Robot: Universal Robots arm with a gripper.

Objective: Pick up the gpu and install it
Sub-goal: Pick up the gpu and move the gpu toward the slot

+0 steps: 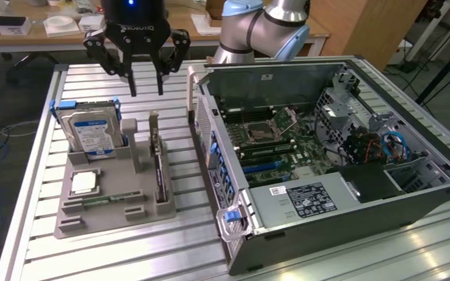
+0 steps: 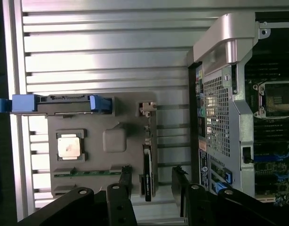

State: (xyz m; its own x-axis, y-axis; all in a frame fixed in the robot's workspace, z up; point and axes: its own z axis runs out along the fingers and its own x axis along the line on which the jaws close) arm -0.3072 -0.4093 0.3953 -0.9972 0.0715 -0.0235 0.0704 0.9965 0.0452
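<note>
The fingers (image 1: 133,82) hang part open and empty. Below them, the gpu (image 1: 159,170) stands edgewise in its tray (image 1: 92,221).

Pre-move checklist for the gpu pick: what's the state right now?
1. Gripper open, nothing held: ok.
2. gpu on edge in its slot of the grey holder: ok.
3. Alignment: in the wrist view the gpu lies between the fingers: ok.
4. Gripper above the card, no contact: ok.
5. Hard drive stands apart in its own slot, clear of the card: ok.
6. PC case open, motherboard exposed: ok. Free expansion slot: cannot tell.
</note>
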